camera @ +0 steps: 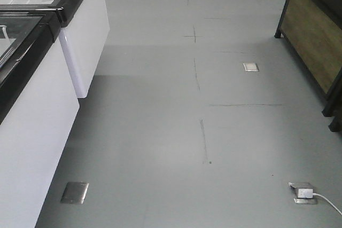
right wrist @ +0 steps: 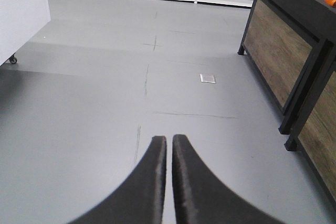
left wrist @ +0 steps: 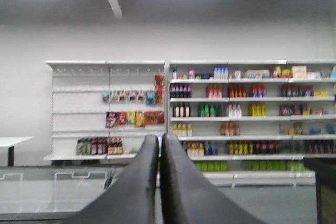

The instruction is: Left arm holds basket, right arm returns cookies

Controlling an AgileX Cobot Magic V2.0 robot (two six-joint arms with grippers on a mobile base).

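Front, R-wrist cams share floor; L-wrist faces shelves.

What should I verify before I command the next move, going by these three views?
1. Basket in view: not ok, no view shows it.
2. Cookies in view: not ok, no view shows the box.
3. Left gripper holding the basket: not ok, fingers together with nothing between them.
4. Right gripper holding cookies: not ok, shut and empty.
5. Path ahead: ok, grey floor is open between the white cabinets and the dark stand; mind the plugged floor socket.
6. Target shelf: cannot tell; stocked shelves show far off, the cookie slot does not.
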